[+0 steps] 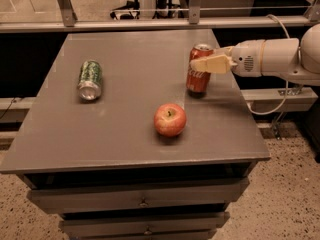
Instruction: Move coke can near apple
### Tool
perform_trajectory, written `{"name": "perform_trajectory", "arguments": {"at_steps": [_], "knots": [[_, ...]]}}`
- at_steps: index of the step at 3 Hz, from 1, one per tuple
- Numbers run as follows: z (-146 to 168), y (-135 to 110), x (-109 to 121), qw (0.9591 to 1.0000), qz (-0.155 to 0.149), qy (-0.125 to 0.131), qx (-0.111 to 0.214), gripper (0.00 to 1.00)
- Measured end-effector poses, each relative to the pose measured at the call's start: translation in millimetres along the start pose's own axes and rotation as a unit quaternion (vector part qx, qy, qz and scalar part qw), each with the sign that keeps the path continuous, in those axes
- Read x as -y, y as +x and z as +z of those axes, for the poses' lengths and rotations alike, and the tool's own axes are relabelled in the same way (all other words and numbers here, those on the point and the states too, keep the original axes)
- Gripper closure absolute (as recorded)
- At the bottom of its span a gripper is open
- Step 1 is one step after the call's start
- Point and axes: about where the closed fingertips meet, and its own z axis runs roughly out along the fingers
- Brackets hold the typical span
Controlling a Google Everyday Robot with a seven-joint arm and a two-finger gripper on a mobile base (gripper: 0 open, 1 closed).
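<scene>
Coke can (198,81) is standing upright toward the back right of the worktop (135,54), its base on the surface or just above it; I am not managing to tell which. The hand (198,64) is reaching in from the right and gripping the can around its upper half, with one pale finger (210,64) lying across the near side and the other hidden behind. The apple (170,119) is sitting in front of the can and slightly left, near but apart, with bare worktop showing between them. I am judging the carry as mostly done. What is remaining, as I am reading it, is settling the can, perhaps a little nearer, then letting go and drawing the arm (270,56) clear. The green can (90,79) is lying on its side well apart at the left.
</scene>
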Motion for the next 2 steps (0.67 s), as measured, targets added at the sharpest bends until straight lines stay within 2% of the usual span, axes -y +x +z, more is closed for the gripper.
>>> {"name": "perform_trajectory", "arguments": {"at_steps": [2], "knots": [[-10, -1, -47, 0.9985, -0.031, -0.042, 0.013, 1.00]]}}
